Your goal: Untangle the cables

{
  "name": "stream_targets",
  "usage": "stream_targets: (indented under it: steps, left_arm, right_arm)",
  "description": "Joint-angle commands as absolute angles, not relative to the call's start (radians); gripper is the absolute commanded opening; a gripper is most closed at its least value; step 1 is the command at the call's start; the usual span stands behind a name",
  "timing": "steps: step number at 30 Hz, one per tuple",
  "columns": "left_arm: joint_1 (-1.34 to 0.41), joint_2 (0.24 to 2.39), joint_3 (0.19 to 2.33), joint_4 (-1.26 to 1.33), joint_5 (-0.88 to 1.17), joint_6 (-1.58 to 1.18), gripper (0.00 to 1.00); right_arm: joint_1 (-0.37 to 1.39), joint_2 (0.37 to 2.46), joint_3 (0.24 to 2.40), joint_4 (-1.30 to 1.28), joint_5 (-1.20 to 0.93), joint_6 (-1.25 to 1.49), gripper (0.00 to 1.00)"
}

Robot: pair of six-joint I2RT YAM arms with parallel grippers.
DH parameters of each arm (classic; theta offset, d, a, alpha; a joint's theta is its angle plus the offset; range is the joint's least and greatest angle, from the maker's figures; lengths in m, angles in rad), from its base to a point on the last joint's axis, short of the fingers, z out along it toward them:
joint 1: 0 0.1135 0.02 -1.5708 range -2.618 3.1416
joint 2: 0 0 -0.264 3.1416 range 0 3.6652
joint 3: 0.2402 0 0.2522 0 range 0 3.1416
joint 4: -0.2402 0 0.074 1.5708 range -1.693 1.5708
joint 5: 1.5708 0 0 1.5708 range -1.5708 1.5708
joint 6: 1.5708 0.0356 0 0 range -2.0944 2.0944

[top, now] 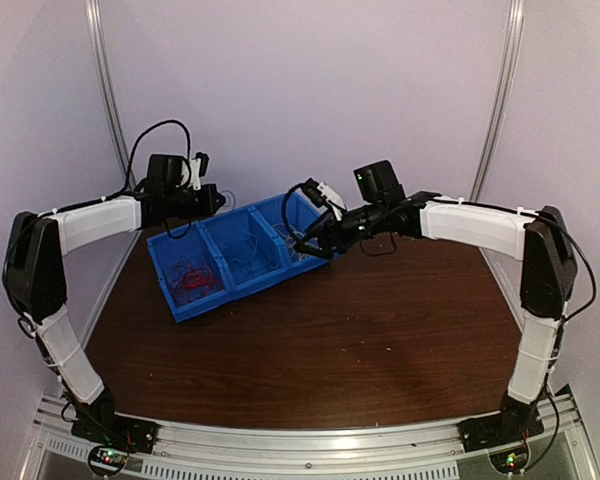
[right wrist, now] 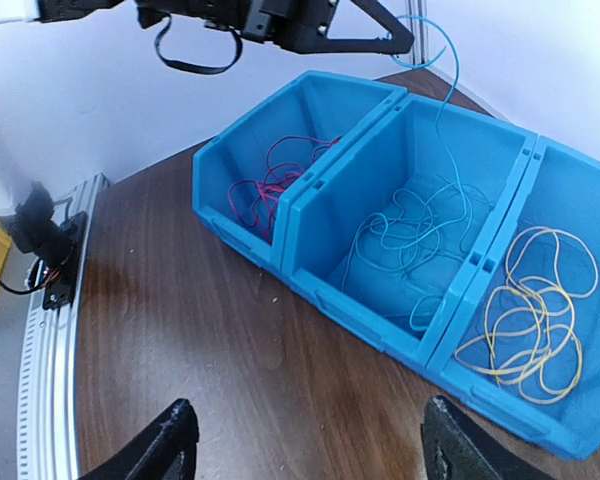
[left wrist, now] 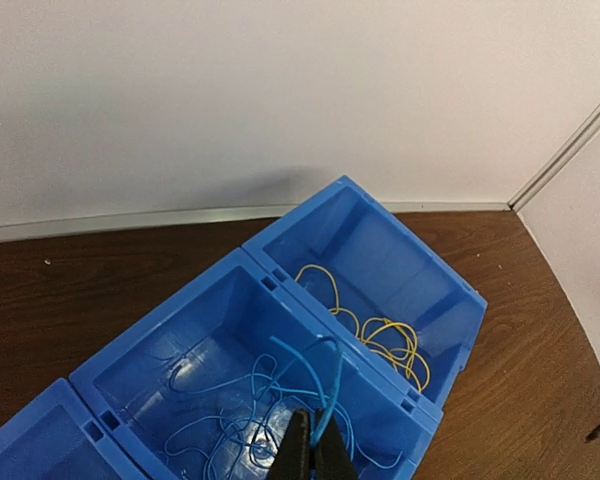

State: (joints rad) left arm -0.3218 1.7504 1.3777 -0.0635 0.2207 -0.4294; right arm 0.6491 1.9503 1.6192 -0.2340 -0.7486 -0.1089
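Note:
Three joined blue bins [top: 205, 300] stand at the back of the table. Red cables [right wrist: 270, 185] lie in the left bin, blue cables [right wrist: 410, 235] in the middle bin and yellow cables [right wrist: 530, 320] in the right bin. My left gripper [left wrist: 315, 440] is shut on a blue cable [left wrist: 330, 385] and holds it above the middle bin [left wrist: 160, 350]. It also shows in the right wrist view [right wrist: 400, 42] with the blue strand [right wrist: 450, 75] hanging from it. My right gripper [right wrist: 310, 450] is open and empty, over the table in front of the bins [right wrist: 370, 325].
The brown table [top: 360, 320] lies in front of the bins. A white wall [top: 300, 90] stands close behind them. An aluminium rail [top: 310, 440] runs along the near edge by the arm bases.

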Motion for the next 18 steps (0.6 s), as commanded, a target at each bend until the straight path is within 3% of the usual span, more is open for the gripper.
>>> stream_targets:
  steps: [1, 5, 8, 18]
  left_arm:
    - [-0.319, 1.82, 1.374, -0.029, 0.281, -0.445, 0.04]
    - [-0.321, 1.84, 1.401, -0.054, 0.279, -0.449, 0.38]
    - [-0.321, 1.811, 1.409, -0.068, 0.247, -0.444, 0.55]
    - [-0.321, 1.645, 1.474, -0.174, 0.21, -0.322, 0.64]
  right_arm:
    - [0.631, 1.816, 1.441, -0.296, -0.736, -0.288, 0.77]
    - [0.586, 1.72, 1.338, -0.365, -0.72, -0.347, 0.77]
    - [0.519, 1.658, 1.292, -0.377, -0.731, -0.348, 0.78]
    - [0.256, 1.401, 1.185, -0.263, -0.668, -0.277, 0.87]
